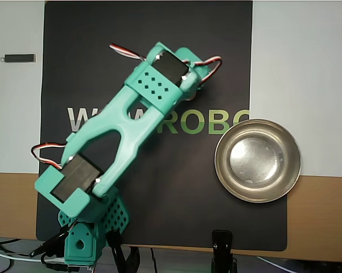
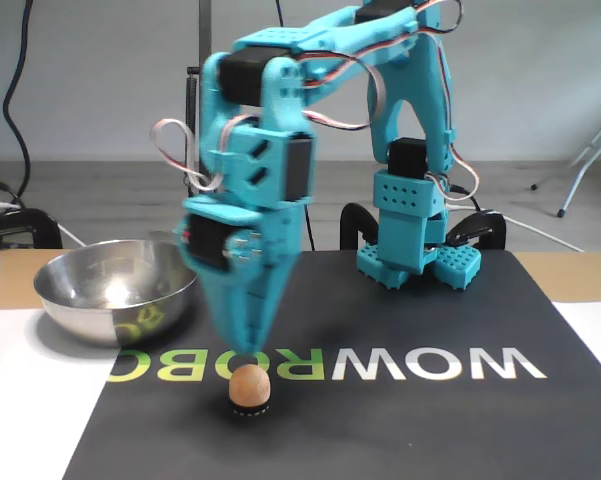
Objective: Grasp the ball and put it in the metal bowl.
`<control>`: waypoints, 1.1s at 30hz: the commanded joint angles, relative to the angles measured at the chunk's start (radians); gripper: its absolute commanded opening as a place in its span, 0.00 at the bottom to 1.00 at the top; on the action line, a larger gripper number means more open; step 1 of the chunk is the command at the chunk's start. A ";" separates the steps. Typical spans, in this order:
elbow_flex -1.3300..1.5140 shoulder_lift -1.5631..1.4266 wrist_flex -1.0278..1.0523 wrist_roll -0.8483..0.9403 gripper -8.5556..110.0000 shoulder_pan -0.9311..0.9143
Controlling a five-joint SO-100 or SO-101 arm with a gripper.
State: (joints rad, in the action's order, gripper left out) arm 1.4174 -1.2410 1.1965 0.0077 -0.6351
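At the left of the fixed view, the metal bowl (image 2: 115, 288) is seen standing partly on the white sheet (image 2: 35, 400) and partly at the edge of the black mat (image 2: 400, 420), with nothing visible inside it. To its right, the teal arm (image 2: 270, 130) is bent over the mat so that the gripper (image 2: 248, 345) points straight down; its fingers are blurred and appear drawn together into one narrow tip, though whether they are fully closed cannot be told for certain, and nothing is held. Directly beneath that tip, the ball (image 2: 249, 385) is found resting on a small dark ring on the mat, just in front of the green lettering; a narrow gap is seen between tip and ball. In the overhead view the ball is hidden under the arm (image 1: 131, 114), and the metal bowl (image 1: 258, 160) is shown at the right, well apart from the gripper end.
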 commanded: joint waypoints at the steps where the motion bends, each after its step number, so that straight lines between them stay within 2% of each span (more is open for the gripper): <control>1: 0.002 -0.006 -0.005 -0.005 0.08 0.000; 30: 0.002 -0.005 -0.008 -0.003 0.09 -0.009; 31: 0.002 -0.005 -0.008 -0.003 0.10 -0.009; 33: 0.002 -0.005 -0.008 -0.003 0.17 -0.009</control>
State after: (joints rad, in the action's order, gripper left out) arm 1.4235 -1.2410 1.1934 0.0077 -0.6458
